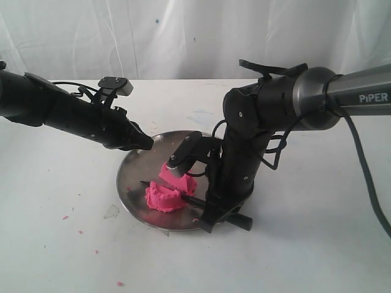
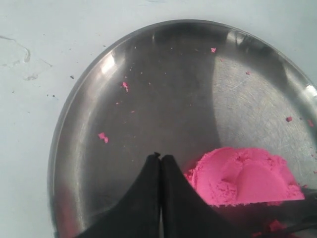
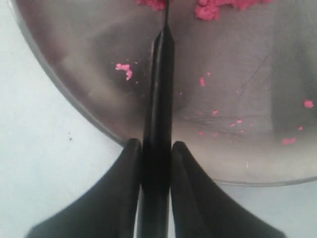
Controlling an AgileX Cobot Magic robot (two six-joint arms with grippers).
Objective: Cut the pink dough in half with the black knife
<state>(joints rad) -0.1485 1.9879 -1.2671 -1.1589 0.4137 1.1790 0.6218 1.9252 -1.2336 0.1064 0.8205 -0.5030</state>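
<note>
The pink dough lies in two rough lumps on the steel plate [image 1: 131, 168]: a near lump [image 1: 162, 199] and a far lump [image 1: 183, 182]. The black knife [image 1: 183, 195] runs between them, its tip pointing left. My right gripper [image 1: 206, 209] is shut on the knife's handle at the plate's near right rim. In the right wrist view the knife [image 3: 161, 94] sits clamped in the gripper [image 3: 157, 147], its blade reaching the dough [image 3: 213, 7]. My left gripper [image 1: 149, 144] is shut and empty over the plate's far left. Its closed tips [image 2: 159, 157] hover beside one lump [image 2: 245, 176].
The plate [image 2: 148, 79] sits on a white table and holds scattered pink crumbs [image 2: 103, 137]. More crumbs [image 1: 65, 217] lie on the table left and in front of the plate. A white curtain hangs behind the table.
</note>
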